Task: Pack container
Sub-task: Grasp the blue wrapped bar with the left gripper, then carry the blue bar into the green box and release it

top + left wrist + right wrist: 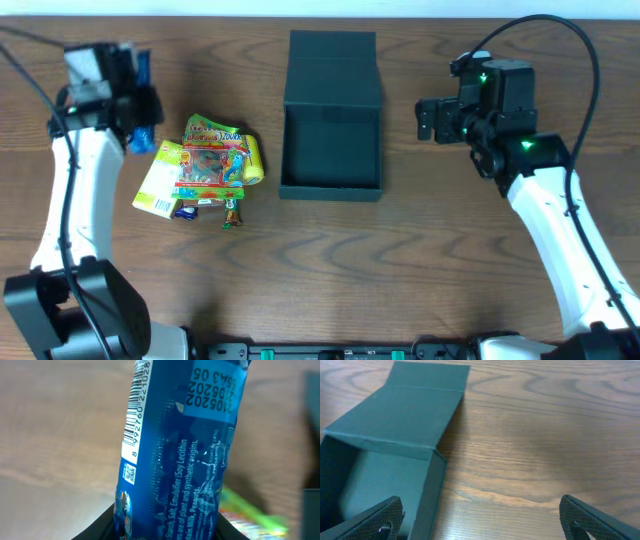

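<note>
The dark teal container (pixel 331 150) stands open at the table's middle back, its flap lid (pixel 333 68) folded back; it also shows in the right wrist view (pixel 395 485). My left gripper (pixel 140 105) is shut on a blue snack packet (pixel 180 455), held raised at the far left, above and left of the candy pile. My right gripper (pixel 430 120) is open and empty, to the right of the container; its left finger is clear of the container's right wall.
A pile of colourful candy bags (pixel 205 165) with small wrapped sweets (pixel 232 212) lies left of the container. The table is brown wood.
</note>
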You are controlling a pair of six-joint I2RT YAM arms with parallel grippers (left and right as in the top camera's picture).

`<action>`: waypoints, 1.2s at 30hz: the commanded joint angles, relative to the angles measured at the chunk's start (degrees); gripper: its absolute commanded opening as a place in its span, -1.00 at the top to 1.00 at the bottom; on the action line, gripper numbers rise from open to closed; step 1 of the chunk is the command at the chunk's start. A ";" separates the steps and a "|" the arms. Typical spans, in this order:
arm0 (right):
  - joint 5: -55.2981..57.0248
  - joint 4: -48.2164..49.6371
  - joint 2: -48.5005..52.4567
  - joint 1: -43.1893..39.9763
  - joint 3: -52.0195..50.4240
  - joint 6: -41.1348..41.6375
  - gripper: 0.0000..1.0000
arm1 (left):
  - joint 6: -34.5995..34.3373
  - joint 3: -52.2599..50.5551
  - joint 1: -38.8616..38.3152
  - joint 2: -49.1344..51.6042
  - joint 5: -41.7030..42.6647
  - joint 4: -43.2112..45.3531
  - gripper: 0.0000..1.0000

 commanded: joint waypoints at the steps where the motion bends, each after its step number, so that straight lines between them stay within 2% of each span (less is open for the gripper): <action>1: 1.60 -0.26 -0.63 -2.54 0.11 3.23 -0.98 | -3.96 2.10 -6.82 -1.03 0.48 0.46 0.38; 4: 1.55 -0.90 -0.63 -5.01 0.11 6.10 -0.99 | -6.58 2.10 -13.20 -0.57 0.46 1.40 0.38; 8: 1.51 -1.66 -0.63 -7.74 0.11 6.82 -0.99 | -14.69 2.10 -20.68 1.70 0.48 2.43 0.38; 12: 1.53 -2.32 -0.63 -9.18 0.11 6.78 -0.98 | -13.44 2.10 -27.50 6.03 0.33 5.81 0.36; 15: 1.53 -3.06 -0.63 -9.31 0.11 6.71 -0.98 | -4.70 2.10 -31.30 9.16 0.57 9.51 0.33; 17: 1.55 -3.34 -0.63 -9.31 0.11 6.49 -0.99 | 3.74 2.10 -32.74 10.16 3.04 10.88 0.33; 18: 1.55 -3.48 -0.63 -9.31 0.11 5.97 -0.99 | 11.06 2.10 -33.64 10.64 6.34 11.39 0.31; 20: 1.57 -3.67 -0.63 -9.31 0.11 5.60 -0.99 | 21.29 2.10 -35.04 11.02 9.31 11.52 0.35; 23: 1.55 -3.98 -0.63 -9.31 0.11 5.62 -0.98 | 42.07 2.10 -37.18 11.82 8.83 11.67 0.60; 26: 1.55 -4.13 -0.63 -9.31 0.11 5.62 -0.99 | 54.84 2.10 -37.35 13.42 6.75 12.81 0.62; 28: 1.53 -4.15 -0.63 -9.31 0.11 5.62 -0.98 | 59.01 2.10 -37.35 14.64 3.98 14.45 0.60; 29: 1.53 -4.15 -0.63 -9.31 0.11 5.62 -0.99 | 60.33 2.10 -37.33 15.45 3.21 15.32 0.51; 32: 1.53 -4.15 -0.63 -9.31 0.11 5.62 -0.99 | 65.22 2.10 -37.33 17.70 2.75 16.76 0.58; 36: 1.53 -4.63 -0.63 -9.31 0.11 5.62 -0.98 | 65.96 2.10 -37.33 20.68 1.25 19.52 0.59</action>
